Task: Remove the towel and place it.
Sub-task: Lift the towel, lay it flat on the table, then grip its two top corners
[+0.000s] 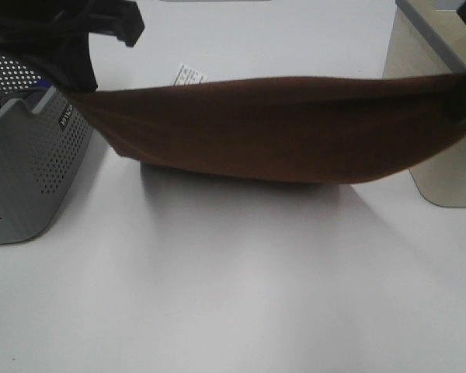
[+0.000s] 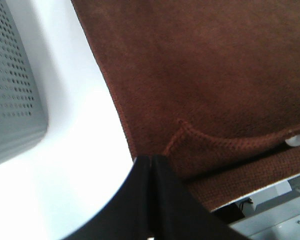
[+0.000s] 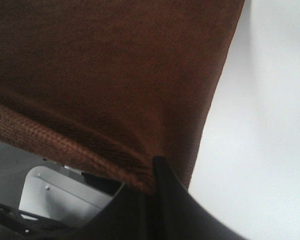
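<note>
A dark brown towel [image 1: 272,128] hangs stretched in the air above the white table [image 1: 233,295], sagging in the middle. My left gripper [image 1: 76,89] is shut on its left corner, at the upper left. My right gripper [image 1: 460,105] is shut on its right corner, at the right edge. In the left wrist view the closed fingers [image 2: 151,170] pinch the towel's hem [image 2: 190,132]. In the right wrist view the closed fingers [image 3: 157,175] pinch the towel's edge [image 3: 115,100].
A grey perforated basket [image 1: 27,155] stands at the left edge, close under the left gripper. A beige box-like object [image 1: 435,47] stands at the back right. A small printed label sewn to the towel pokes up behind its edge.
</note>
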Controlling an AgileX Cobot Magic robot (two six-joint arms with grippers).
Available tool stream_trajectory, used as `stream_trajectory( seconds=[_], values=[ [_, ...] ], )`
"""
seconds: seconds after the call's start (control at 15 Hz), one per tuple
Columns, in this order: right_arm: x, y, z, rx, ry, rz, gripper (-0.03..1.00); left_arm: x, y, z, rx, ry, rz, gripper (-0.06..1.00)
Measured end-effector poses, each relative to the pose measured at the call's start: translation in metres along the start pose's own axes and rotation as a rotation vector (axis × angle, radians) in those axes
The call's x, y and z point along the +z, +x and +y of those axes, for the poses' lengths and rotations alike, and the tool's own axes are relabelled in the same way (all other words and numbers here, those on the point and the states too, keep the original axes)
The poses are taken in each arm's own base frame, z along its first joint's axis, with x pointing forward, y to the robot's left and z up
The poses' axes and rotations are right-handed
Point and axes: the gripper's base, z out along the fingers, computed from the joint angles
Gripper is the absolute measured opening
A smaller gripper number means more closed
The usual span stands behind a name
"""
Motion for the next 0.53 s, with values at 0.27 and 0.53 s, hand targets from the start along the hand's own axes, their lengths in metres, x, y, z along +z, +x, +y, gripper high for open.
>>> stream_trajectory(
  seconds=[0.27,0.53],
  values=[
    [0.015,0.065,0.000,0.040,-0.015,0.085,0.00,0.015,0.060,-0.017,-0.007,0.011,0.134,0.00],
    [0.036,0.111,-0.005,0.086,-0.030,0.181,0.00,0.037,0.110,-0.036,0.022,0.010,0.279,0.00]
  ],
)
